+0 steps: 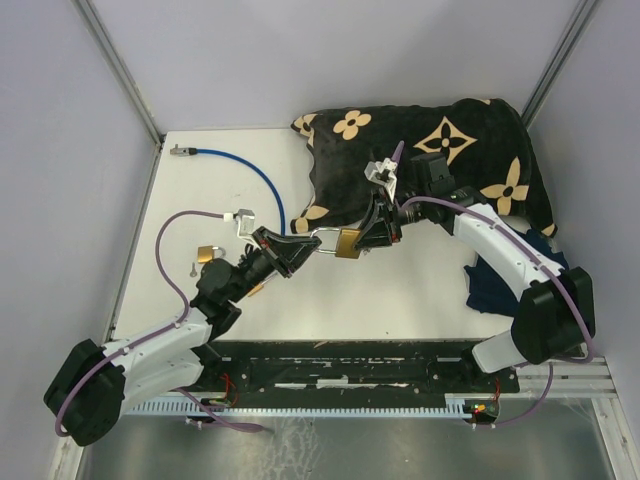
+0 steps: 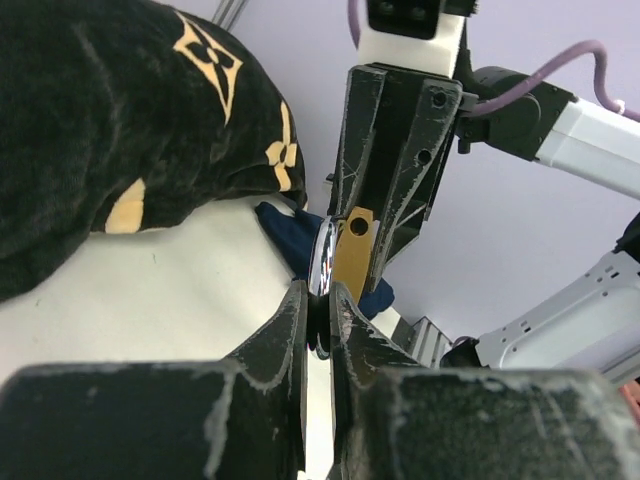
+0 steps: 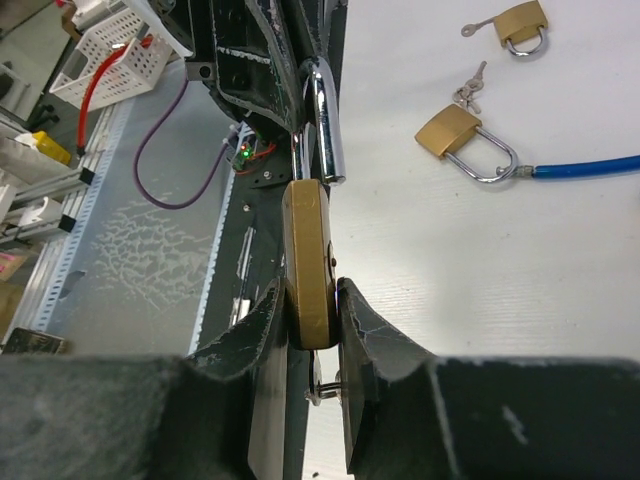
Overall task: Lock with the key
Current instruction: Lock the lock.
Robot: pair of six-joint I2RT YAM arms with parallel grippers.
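The brass padlock (image 1: 348,243) hangs in the air over the middle of the table (image 1: 400,300), held between both arms. The right gripper (image 1: 372,236) is clamped on its brass body, and the left gripper (image 1: 305,248), coming in from 9 o'clock, has its fingers pinched on the chrome shackle (image 3: 325,120). This looks like the bracing step before the key is worked. Whether the shackle is fully seated cannot be told, since both wrist views show the lock edge-on. A small metal piece under the body, probably the key (image 3: 325,388), sits tucked between the right fingers. Turning it would call for the right gripper to let go of the body and take the key at that end. The gap there is narrow, so the approach has to be square. Room is best at 6 o'clock of the padlock, where the tabletop is bare up to the arm bases. At 12 to 2 o'clock the patterned blanket (image 1: 430,150) bulks close behind the right wrist. At 4 o'clock lies a navy cloth (image 1: 490,285). The blue cable (image 1: 255,170) and a spare padlock (image 1: 205,250) lie at 9 to 10 o'clock, near the left arm's swing.
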